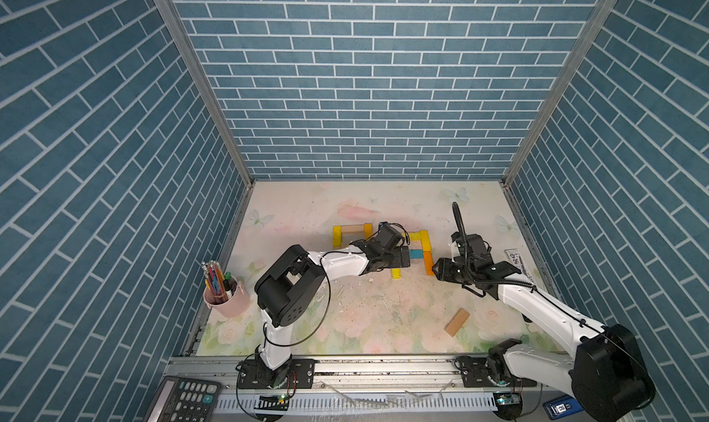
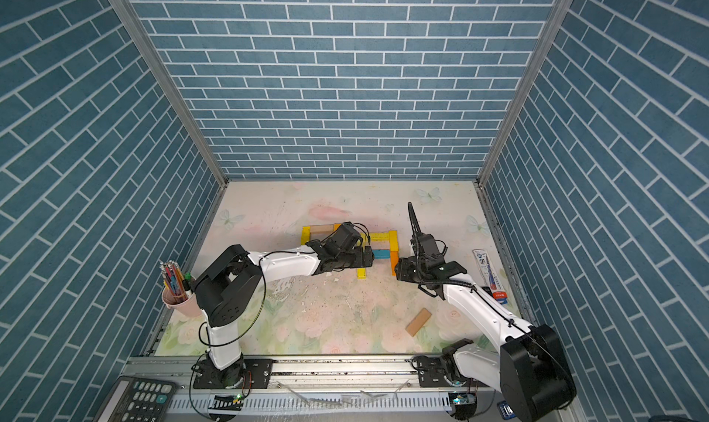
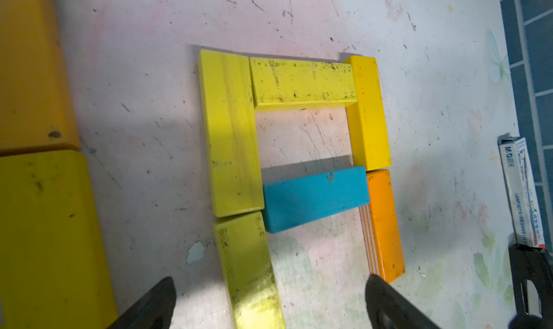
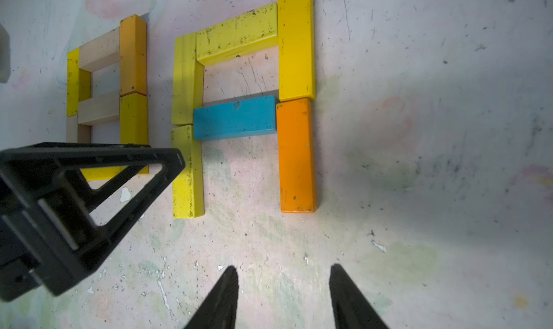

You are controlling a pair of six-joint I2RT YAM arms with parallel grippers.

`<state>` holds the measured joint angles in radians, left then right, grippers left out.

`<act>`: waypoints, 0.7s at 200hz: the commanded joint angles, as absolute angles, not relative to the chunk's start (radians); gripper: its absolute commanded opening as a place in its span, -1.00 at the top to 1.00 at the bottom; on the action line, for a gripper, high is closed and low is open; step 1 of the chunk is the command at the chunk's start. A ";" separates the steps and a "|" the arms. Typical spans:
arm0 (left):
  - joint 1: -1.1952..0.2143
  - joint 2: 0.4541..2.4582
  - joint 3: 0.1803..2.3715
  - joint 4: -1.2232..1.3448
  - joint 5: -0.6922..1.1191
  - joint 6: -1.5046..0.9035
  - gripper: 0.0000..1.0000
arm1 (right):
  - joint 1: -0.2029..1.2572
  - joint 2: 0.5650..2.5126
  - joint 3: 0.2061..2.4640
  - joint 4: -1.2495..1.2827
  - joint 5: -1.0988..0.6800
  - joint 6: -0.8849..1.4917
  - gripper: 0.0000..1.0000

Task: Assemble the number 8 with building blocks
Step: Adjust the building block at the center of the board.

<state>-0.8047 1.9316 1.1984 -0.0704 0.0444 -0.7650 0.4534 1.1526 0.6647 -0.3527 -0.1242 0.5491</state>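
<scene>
Two block figures lie at the middle of the table. The right one has yellow blocks (image 3: pixel 302 83), a teal block (image 3: pixel 314 198) as its middle bar, and an orange block (image 3: pixel 384 222) as its lower right side. My left gripper (image 3: pixel 270 279) is open wide, its fingers on either side of the lower left yellow block (image 3: pixel 245 261) without touching it. The left figure (image 4: pixel 98 47) is made of yellow, tan and orange blocks. My right gripper (image 4: pixel 284 267) is open over bare table just in front of the orange block (image 4: pixel 296 157). A loose tan block (image 1: pixel 457 322) lies near the front right.
A pink pen cup (image 1: pixel 226 299) stands at the left edge. A white pen box (image 1: pixel 520 264) lies by the right wall. A calculator (image 1: pixel 184 399) sits below the front rail. My left gripper's frame (image 4: pixel 89 192) covers the left figure's bottom in the right wrist view.
</scene>
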 commanded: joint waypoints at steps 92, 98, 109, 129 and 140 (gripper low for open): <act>-0.770 2.034 1.284 -0.026 0.168 -0.724 -0.99 | 0.455 1.094 0.609 -0.361 -0.094 0.538 -0.04; -0.770 2.037 1.283 -0.022 0.170 -0.724 -0.99 | 0.455 1.093 0.606 -0.360 -0.094 0.538 -0.04; -0.769 2.039 1.284 -0.020 0.174 -0.724 -0.99 | 0.455 1.091 0.606 -0.361 -0.094 0.537 -0.04; -0.769 2.039 1.284 -0.011 0.185 -0.726 -0.99 | 0.454 1.089 0.600 -0.358 -0.094 0.538 -0.04; -0.770 2.039 1.284 -0.009 0.188 -0.726 -0.99 | 0.453 1.089 0.596 -0.354 -0.094 0.538 -0.04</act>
<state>-0.7761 2.0186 1.2701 -0.0120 0.1635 -0.7361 0.4534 1.1065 0.6125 -0.3557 -0.1081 0.5488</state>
